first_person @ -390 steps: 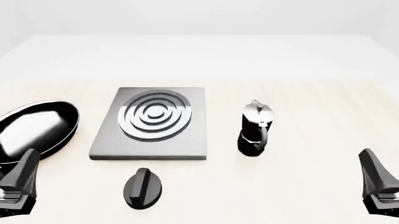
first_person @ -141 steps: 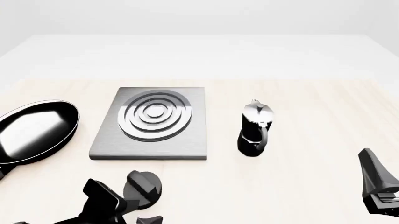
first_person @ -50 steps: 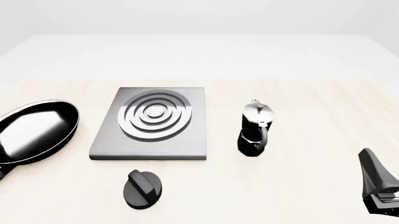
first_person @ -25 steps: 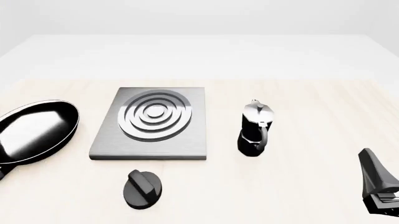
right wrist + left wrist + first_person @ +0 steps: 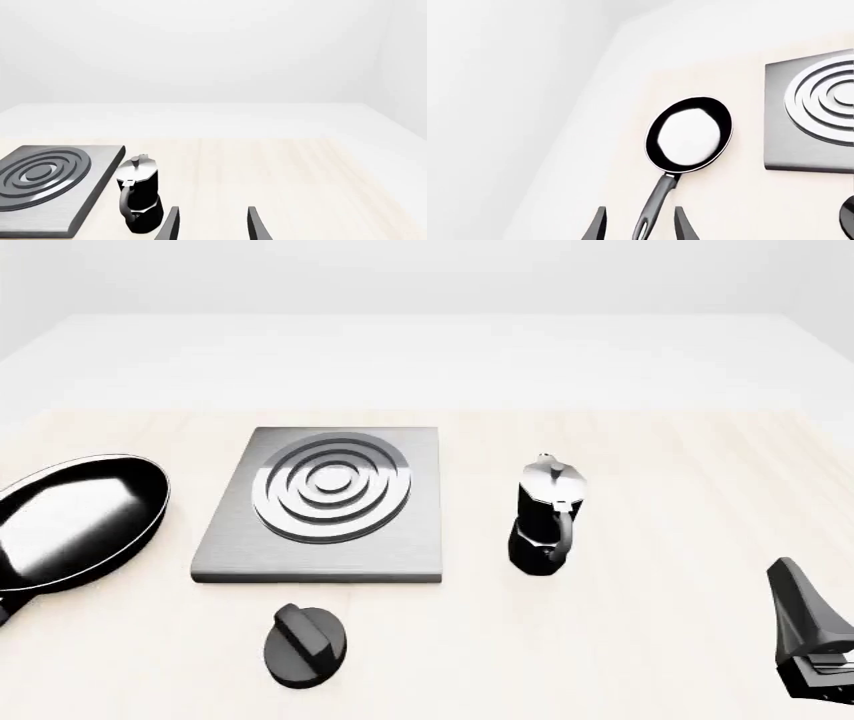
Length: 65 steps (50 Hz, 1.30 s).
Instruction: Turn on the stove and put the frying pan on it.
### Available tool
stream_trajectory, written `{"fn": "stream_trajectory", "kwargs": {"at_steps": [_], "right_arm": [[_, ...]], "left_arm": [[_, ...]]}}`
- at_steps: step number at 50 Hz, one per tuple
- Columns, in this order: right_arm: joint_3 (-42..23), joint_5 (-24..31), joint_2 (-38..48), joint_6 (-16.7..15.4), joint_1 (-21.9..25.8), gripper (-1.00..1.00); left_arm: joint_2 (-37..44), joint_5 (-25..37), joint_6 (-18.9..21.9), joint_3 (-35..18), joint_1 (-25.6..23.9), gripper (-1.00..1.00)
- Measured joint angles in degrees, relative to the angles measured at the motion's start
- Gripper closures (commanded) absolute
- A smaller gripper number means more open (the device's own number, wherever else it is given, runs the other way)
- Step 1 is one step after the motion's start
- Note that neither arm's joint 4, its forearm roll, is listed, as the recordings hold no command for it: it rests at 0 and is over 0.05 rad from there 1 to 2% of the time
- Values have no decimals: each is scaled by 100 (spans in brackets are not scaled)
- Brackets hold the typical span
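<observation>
The stove (image 5: 327, 502) is a grey slab with raised rings at the table's centre-left, and its black ridged knob (image 5: 306, 643) lies apart in front of it. The glossy black frying pan (image 5: 74, 525) lies on the table left of the stove, its handle running off the front view's left edge. In the left wrist view the pan (image 5: 688, 134) and its handle (image 5: 657, 205) lie below my left gripper (image 5: 639, 231), which is open and high above the handle. My right gripper (image 5: 212, 227) is open and empty, at the front right (image 5: 801, 625).
A black-and-silver moka pot (image 5: 545, 515) stands upright right of the stove, also in the right wrist view (image 5: 139, 195). The table's left edge runs close beside the pan. The left arm is out of the front view.
</observation>
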Motion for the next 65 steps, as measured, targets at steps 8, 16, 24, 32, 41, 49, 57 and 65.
{"fn": "stream_trajectory", "kwargs": {"at_steps": [8,16,24,32,41,49,57,65], "right_arm": [[0,0,0,0,0,-100],[0,0,0,0,0,-100],[0,0,0,0,0,-100],[0,0,0,0,0,-100],[0,0,0,0,0,-100],[0,0,0,0,0,-100],[0,0,0,0,0,-100],[0,0,0,0,0,-100]], "left_arm": [[-86,100,19,172,26,-100],[-165,186,52,288,73,-100],[-279,294,132,347,149,-100],[-367,396,204,374,181,-100],[-519,574,273,474,177,-100],[-656,713,327,561,192,-100],[-712,749,376,604,251,-100],[-771,804,430,621,300,-100]]}}
